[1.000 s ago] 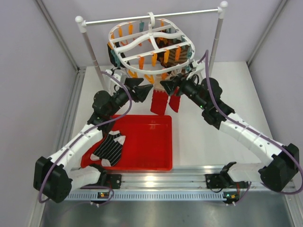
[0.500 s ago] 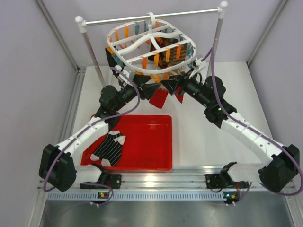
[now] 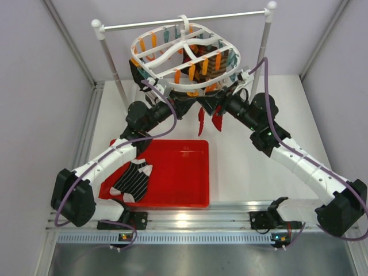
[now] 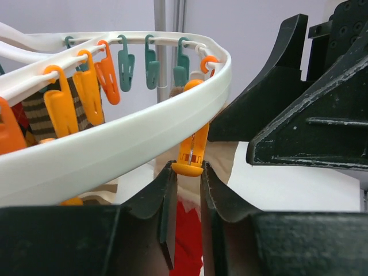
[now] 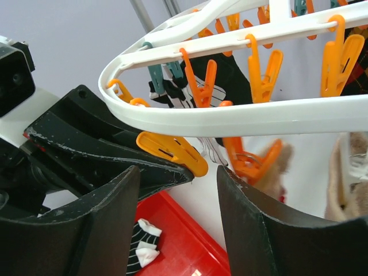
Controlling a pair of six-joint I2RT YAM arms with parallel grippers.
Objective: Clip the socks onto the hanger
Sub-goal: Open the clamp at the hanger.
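The white hanger [image 3: 183, 41] hangs from the rod, with orange and teal clips and a brown striped sock [image 3: 214, 64] on it. My left gripper [image 3: 185, 107] is under its front rim [image 4: 115, 144], shut on the lower end of an orange clip [image 4: 191, 155]. My right gripper [image 3: 206, 104] is beside it, open and empty [image 5: 178, 172], its jaws either side of that clip [image 5: 172, 152]. Two dark red socks [image 3: 201, 121] hang below the grippers; I cannot tell what holds them. A black striped sock [image 3: 133, 179] lies in the red tray [image 3: 184, 195].
The white rod [image 3: 172, 22] on two posts carries the hanger at the back. A beige sock [image 5: 345, 190] hangs at the right in the right wrist view. Grey walls close both sides. A metal rail runs along the near edge.
Both grippers have risen and closed in under the hanger's front rim. The hanger has shifted a little to the right. The dark red socks have moved up and right with them.
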